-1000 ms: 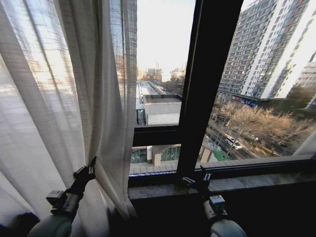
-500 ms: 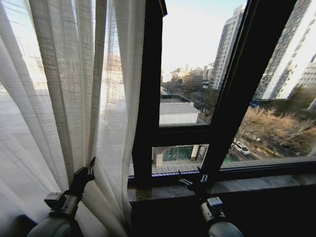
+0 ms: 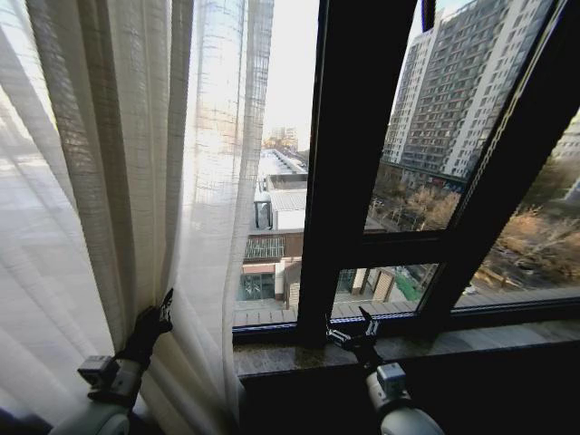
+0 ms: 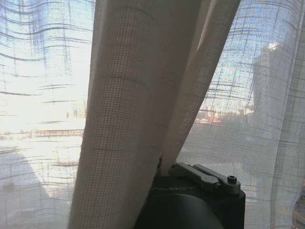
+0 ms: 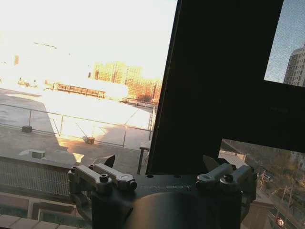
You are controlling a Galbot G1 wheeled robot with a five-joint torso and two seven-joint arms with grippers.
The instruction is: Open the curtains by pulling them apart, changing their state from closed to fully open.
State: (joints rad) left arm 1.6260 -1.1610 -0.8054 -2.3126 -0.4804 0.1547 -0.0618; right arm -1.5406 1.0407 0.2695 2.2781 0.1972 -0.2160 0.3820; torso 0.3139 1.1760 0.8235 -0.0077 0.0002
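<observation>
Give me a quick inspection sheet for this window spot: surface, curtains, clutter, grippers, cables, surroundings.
Surface: stone window sill, bare.
Job's things: sheer white curtains gathered at the left; glass to the right uncovered.
Clutter: nothing seen.
Grippers: left gripper shut on a curtain fold low down; right gripper open above the sill, by the dark window frame, holding nothing.
Cables: nothing seen.
Surroundings: high-rise building, low rooftops and bare trees outside.

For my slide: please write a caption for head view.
Left gripper shut on curtains; right gripper open.
</observation>
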